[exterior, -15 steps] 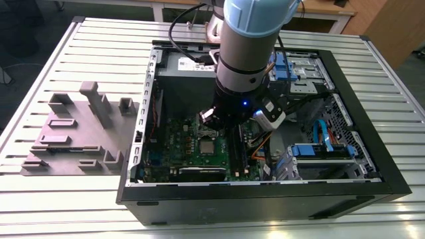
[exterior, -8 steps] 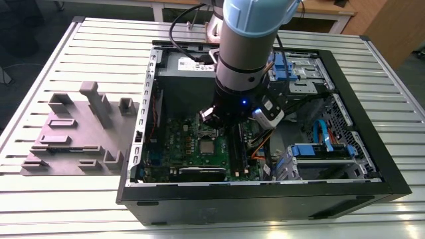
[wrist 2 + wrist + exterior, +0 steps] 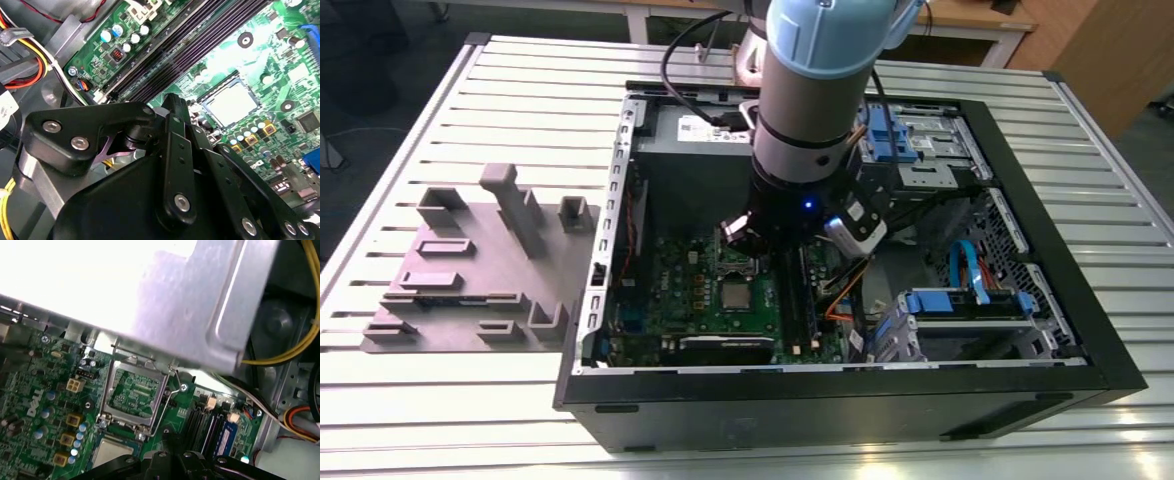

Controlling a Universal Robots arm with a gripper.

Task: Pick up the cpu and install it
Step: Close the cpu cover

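The cpu (image 3: 233,105) is a small pale silver square lying flat in its socket on the green motherboard (image 3: 280,45). It also shows in the first wrist view as cpu (image 3: 111,453) and in the exterior view as cpu (image 3: 739,294). The silver socket frame (image 3: 132,394) stands flipped open just beside it. My gripper (image 3: 171,101) hangs a little above the board next to the socket, between the cpu and the dark memory slots (image 3: 200,45). Its black fingers meet at one narrow tip, shut on nothing.
The motherboard lies inside an open black computer case (image 3: 854,385) on a slatted white table (image 3: 454,400). A metal cage (image 3: 210,305) and yellow cables (image 3: 280,357) lie close by. Blue drive brackets (image 3: 947,300) fill the case's right side. A grey fixture (image 3: 480,260) stands outside at the exterior view's left.
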